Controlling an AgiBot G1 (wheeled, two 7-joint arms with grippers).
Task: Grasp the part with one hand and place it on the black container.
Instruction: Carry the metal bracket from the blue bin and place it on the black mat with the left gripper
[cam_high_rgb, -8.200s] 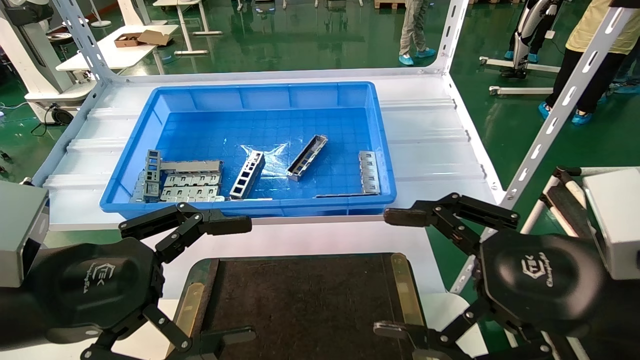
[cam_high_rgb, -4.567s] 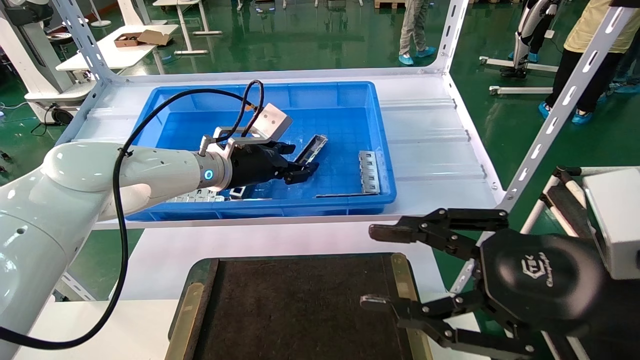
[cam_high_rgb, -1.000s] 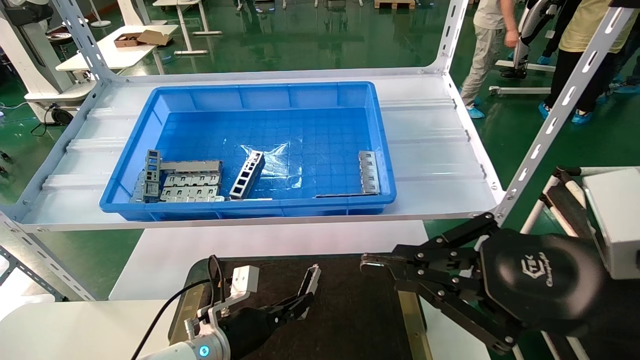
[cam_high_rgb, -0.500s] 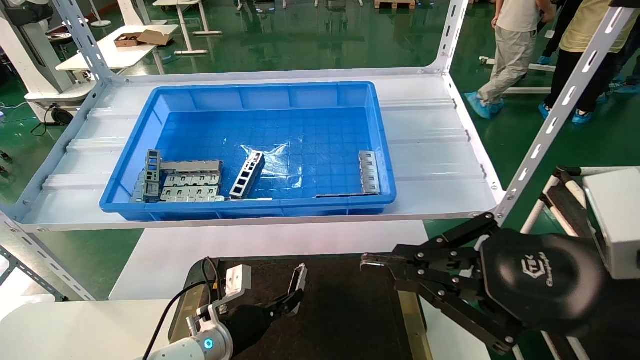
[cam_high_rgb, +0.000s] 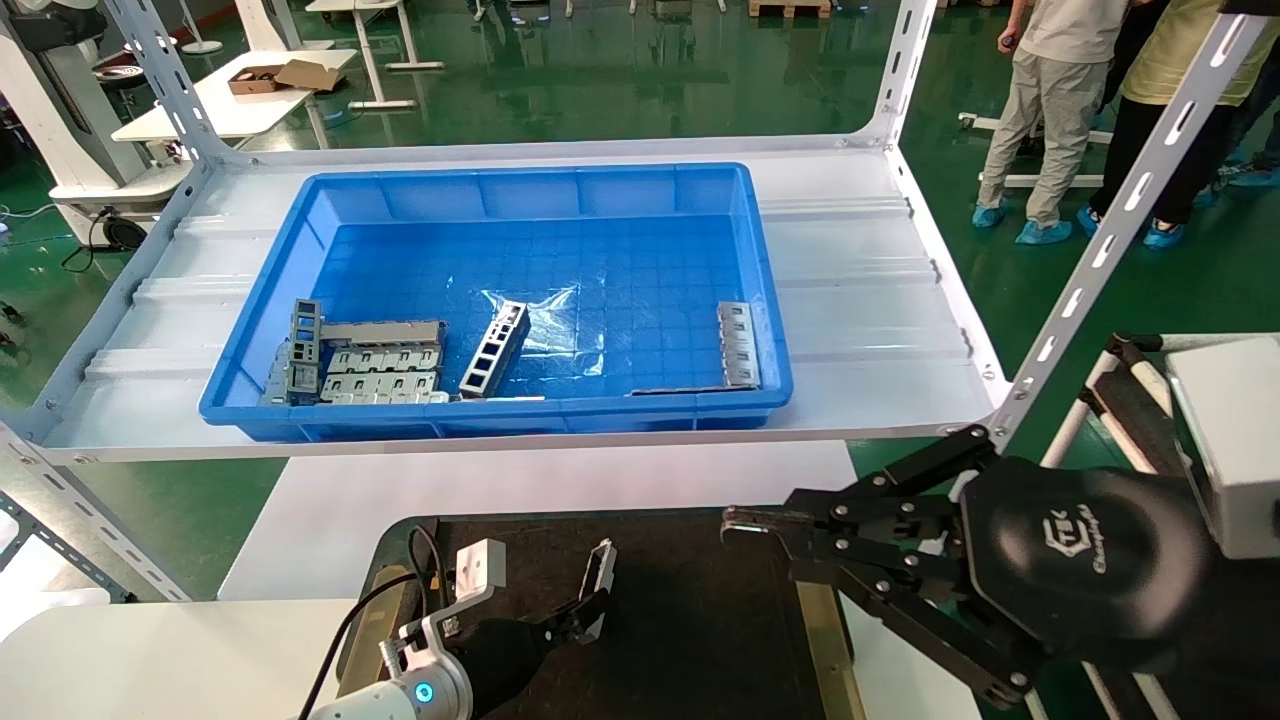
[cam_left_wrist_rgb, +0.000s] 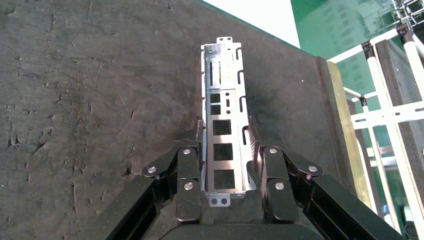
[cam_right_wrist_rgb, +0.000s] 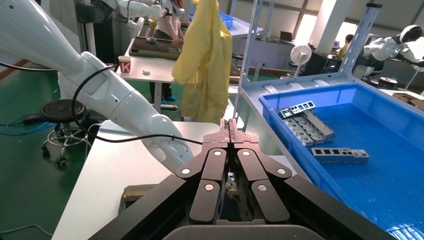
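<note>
White lettering that appears to read "CTEK Changingtek" stands on the black housing of the right gripper (cam_high_rgb: 745, 522), behind its closed fingers. A red letter "K" marks a paper cup (cam_right_wrist_rgb: 124, 64) on a distant table.

Left arm (cam_high_rgb: 385, 700): glossy white shell with a glowing blue ring light, a black cable looping along it, and a white camera bracket (cam_high_rgb: 478, 567) at the wrist. Left gripper (cam_left_wrist_rgb: 227, 167): matte black linkage fingers (cam_left_wrist_rgb: 187, 175) joined by silver screws. Right gripper (cam_high_rgb: 745, 522): black rounded housing (cam_high_rgb: 1085, 560) with a white embossed logo, black linkage bars with silver pivot screws, and a grey-white box (cam_high_rgb: 1225, 440) behind.
</note>
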